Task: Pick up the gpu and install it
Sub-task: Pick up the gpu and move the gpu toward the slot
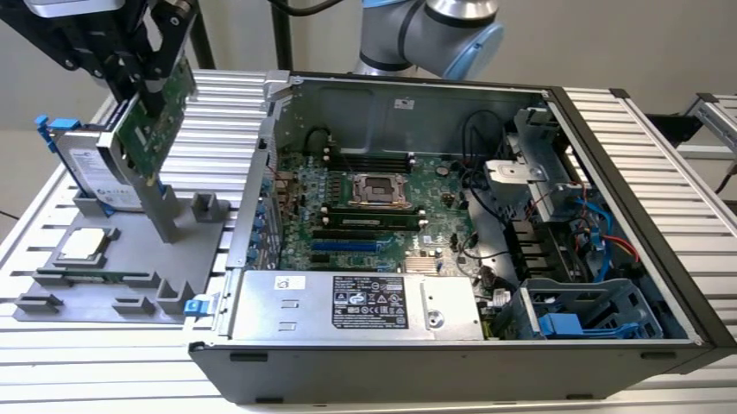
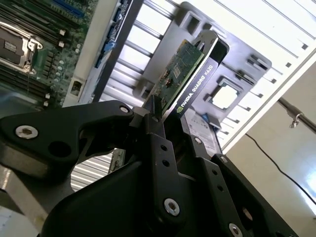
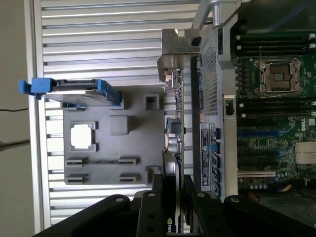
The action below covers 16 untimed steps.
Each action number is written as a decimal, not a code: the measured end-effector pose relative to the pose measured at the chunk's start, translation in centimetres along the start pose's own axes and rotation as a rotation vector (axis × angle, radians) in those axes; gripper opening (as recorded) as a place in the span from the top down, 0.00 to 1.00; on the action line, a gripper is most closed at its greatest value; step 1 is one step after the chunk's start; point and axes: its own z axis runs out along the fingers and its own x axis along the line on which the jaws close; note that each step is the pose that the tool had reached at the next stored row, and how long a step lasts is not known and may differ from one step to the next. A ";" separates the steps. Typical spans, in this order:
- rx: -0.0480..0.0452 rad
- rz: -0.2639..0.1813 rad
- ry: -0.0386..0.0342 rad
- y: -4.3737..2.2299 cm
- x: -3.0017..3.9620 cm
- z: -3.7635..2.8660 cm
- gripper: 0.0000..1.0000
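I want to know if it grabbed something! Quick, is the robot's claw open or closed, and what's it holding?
The gripper is closed, holding the gpu.

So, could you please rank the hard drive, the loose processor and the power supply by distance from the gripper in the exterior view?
1. Hard drive, upright on the tray beside the gpu held in the gripper.
2. Processor, flat on the same tray.
3. Power supply, inside the case, along the exterior view's near side.

Gpu [image 1: 155, 129] upright, green face showing, silver bracket at the far end, gripped in end effector [image 2: 168, 117].
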 end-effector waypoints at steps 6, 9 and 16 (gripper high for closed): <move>0.0000 0.000 0.0008 0.03 -0.50 0.00 1.00; 0.0001 0.000 0.0013 0.04 -0.74 0.00 1.00; 0.0001 0.000 0.0026 0.08 -1.30 0.01 1.00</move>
